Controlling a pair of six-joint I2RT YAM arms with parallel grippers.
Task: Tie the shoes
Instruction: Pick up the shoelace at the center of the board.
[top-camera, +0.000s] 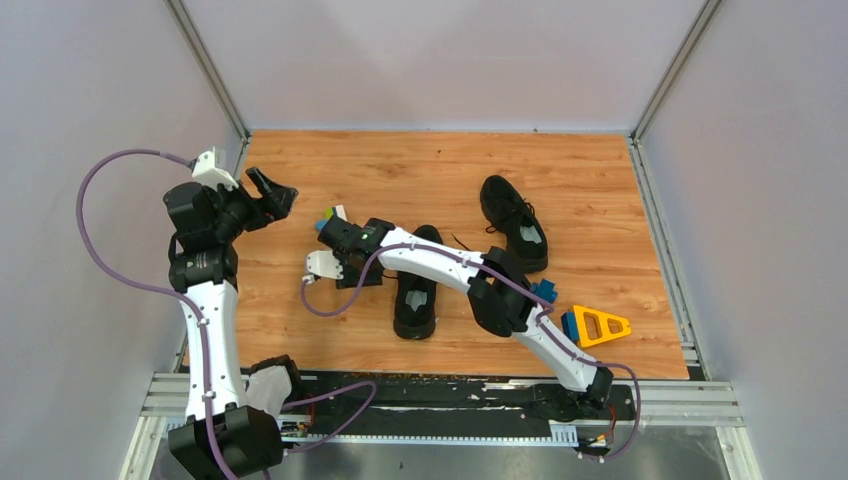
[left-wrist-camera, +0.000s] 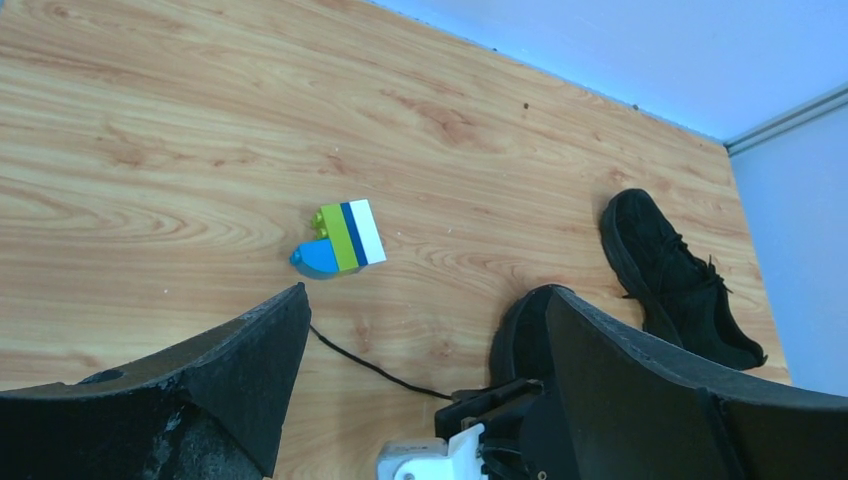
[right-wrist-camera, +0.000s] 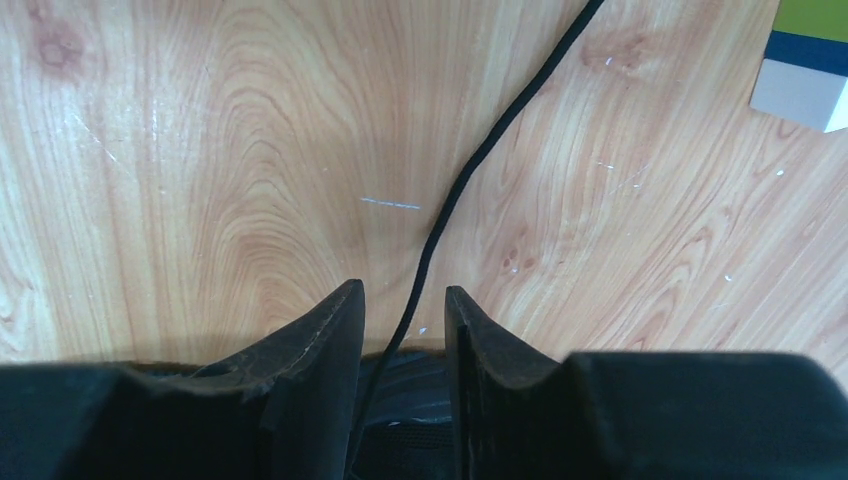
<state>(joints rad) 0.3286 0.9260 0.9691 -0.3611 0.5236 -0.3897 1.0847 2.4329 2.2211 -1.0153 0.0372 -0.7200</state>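
Note:
Two black shoes lie on the wooden table: the near shoe (top-camera: 416, 290) in the middle and the far shoe (top-camera: 515, 222) to its right and behind. My right gripper (top-camera: 355, 272) points down at the table just left of the near shoe. Its jaws stand slightly apart (right-wrist-camera: 402, 290), and a thin black lace (right-wrist-camera: 440, 220) runs between them without being pinched. My left gripper (top-camera: 272, 192) is raised at the far left, wide open and empty (left-wrist-camera: 428, 292). The left wrist view shows the lace (left-wrist-camera: 370, 365), the near shoe (left-wrist-camera: 522, 345) and the far shoe (left-wrist-camera: 680, 280).
A blue, green and white toy block (left-wrist-camera: 340, 238) lies just beyond the lace, and also shows in the top view (top-camera: 328, 220). A blue block (top-camera: 545, 290) and an orange triangle piece (top-camera: 600, 325) lie at the right. Grey walls enclose the table.

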